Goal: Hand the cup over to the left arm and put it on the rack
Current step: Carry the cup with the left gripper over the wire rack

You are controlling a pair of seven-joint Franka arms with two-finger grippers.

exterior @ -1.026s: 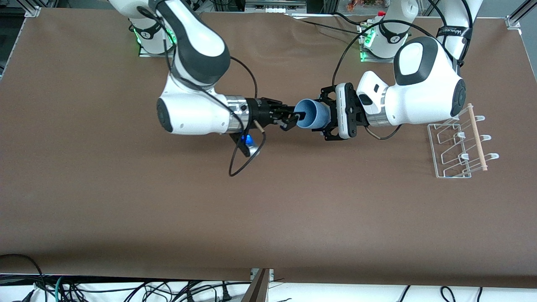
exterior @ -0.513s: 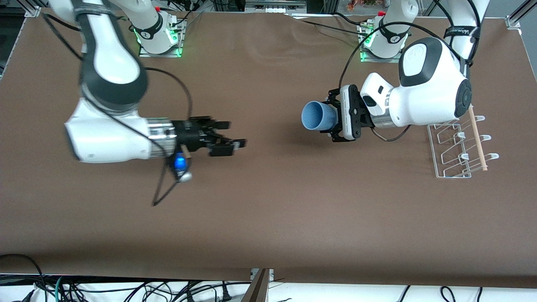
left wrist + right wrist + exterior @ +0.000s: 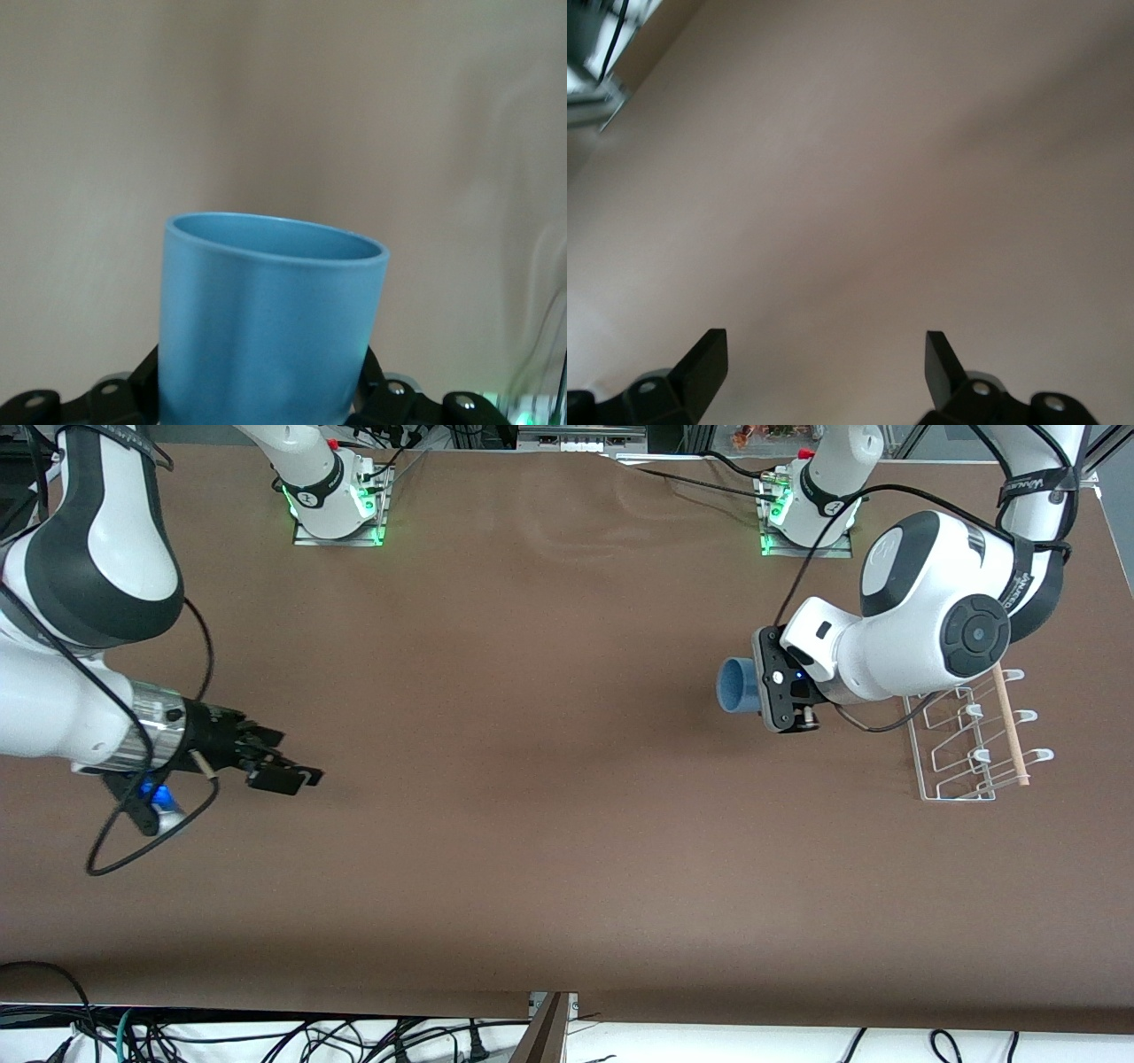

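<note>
Cup (image 3: 733, 685) in light blue, lying sideways in the air, is clamped at its base by the left tool (image 3: 760, 687), mouth turned toward the right arm's end of the counter (image 3: 532, 824). We see it over bare brown counter just beside the rack (image 3: 970, 735), which stands at the left arm's end, touching neither cup nor tool. In the left wrist view, the cup (image 3: 270, 323) fills the lower frame, with the tool's black fingers (image 3: 385, 394) pressed against its sides. We note the rack's white wire loops, hooked pegs, and one pale wooden dowel (image 3: 1010, 726) along its outer edge. Right tool (image 3: 283, 772) hangs over the counter at the right arm's end, well apart from the cup. In the right wrist view, its fingers (image 3: 704, 359) stand spread, with nothing between them.
</note>
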